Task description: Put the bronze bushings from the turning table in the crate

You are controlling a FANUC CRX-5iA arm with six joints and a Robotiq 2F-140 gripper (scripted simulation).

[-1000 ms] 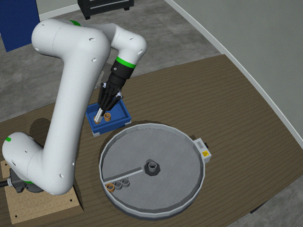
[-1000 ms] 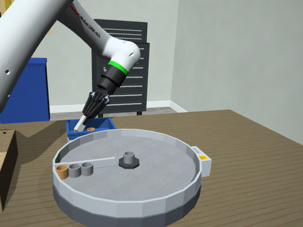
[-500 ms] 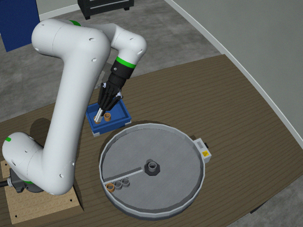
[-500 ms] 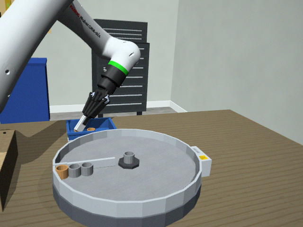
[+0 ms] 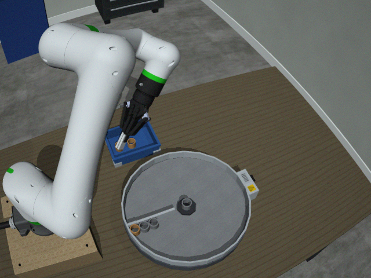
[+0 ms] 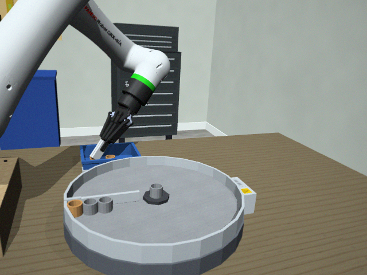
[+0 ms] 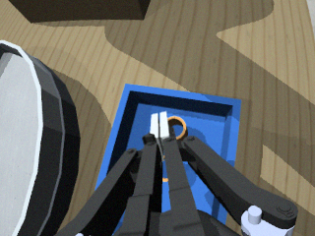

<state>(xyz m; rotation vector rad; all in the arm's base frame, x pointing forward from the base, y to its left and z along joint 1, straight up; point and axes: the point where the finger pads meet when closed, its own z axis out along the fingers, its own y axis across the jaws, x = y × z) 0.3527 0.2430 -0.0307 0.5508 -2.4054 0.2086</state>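
Note:
My gripper (image 5: 120, 145) (image 6: 95, 153) (image 7: 160, 122) reaches down into the blue crate (image 5: 151, 138) (image 6: 132, 149) (image 7: 213, 125) and is shut on the wall of a bronze bushing (image 5: 117, 148) (image 6: 92, 158) (image 7: 179, 133), low inside the crate. A second bronze bushing (image 5: 131, 142) (image 6: 110, 156) stands free in the crate beside it. On the turning table (image 5: 239, 191) (image 6: 148, 236) (image 7: 53, 157) one bronze bushing (image 5: 135, 227) (image 6: 74, 207) stands at the left rim. Two steel bushings (image 5: 144, 226) (image 5: 153, 222) (image 6: 90, 206) (image 6: 105, 204) stand in a row next to it.
A grey hub (image 5: 186, 204) (image 6: 155, 193) stands at the table's centre, with a thin bar (image 5: 155, 214) running to the rim. A control box (image 5: 248, 183) (image 6: 246, 195) sits on the table's right side. The arm's wooden base block (image 5: 44, 254) stands left of the crate.

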